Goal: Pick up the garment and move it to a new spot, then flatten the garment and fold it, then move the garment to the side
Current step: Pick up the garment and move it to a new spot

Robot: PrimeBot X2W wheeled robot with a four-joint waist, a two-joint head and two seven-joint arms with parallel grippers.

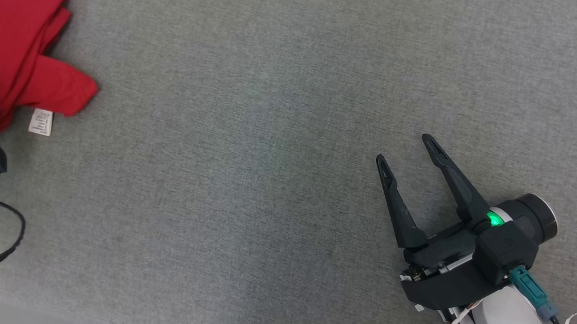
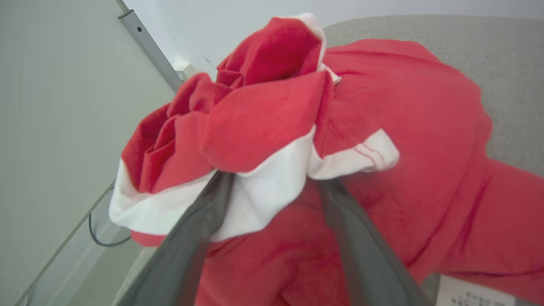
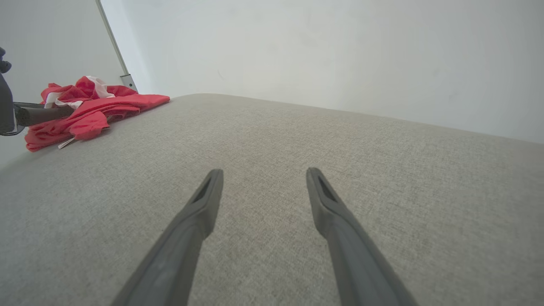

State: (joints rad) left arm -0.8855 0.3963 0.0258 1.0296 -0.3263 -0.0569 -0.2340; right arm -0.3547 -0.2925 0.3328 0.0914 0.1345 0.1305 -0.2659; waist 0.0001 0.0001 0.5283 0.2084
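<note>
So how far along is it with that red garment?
Nothing looks done yet: the crumpled red-and-white cloth garment lies bunched at the far left of the grey fabric surface. In hand: the left end effector, open, straddles a white-trimmed fold. The right end effector hovers open. Moving, flattening, folding remain.

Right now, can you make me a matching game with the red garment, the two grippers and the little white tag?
Things:
1. garment
2. left gripper
3. right gripper
4. white tag

States:
A. open, over the bare grey surface
B. crumpled, red with white trim
C. fingers apart, tips tucked under the cloth
D. lying flat at the red cloth's edge

Pairs: 1-B, 2-C, 3-A, 4-D
</note>
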